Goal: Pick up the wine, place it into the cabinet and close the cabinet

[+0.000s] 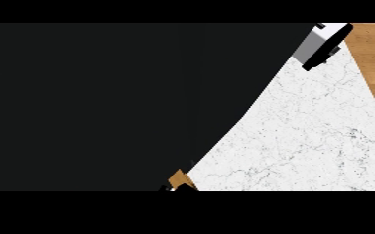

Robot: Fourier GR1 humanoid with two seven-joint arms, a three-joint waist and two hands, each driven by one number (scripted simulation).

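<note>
Left of the marble counter [307, 129], a big dark mass [110, 104] blocks everything. Wine's nowhere visible, no hands either, so can't tell their grip. Presumably glass: heavy, slick, breakable. I'd grab mid-body.

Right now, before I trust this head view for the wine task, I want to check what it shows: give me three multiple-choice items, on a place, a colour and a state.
1. Where does the white veined marble counter show?
A. left half
B. right side
C. top left corner

2. What colour is the flat surface at the top right corner, beside the grey-and-white boxy object with black trim?
A. wood brown
B. green
C. blue

3. What is the state of the view's left and middle?
A. open onto the counter
B. covered by a large dark shape
C. filled with plates

Key: 1 B, marble lies only at the right; 2 A, it looks like brown wood; 3 B, darkness hides everything there.
</note>
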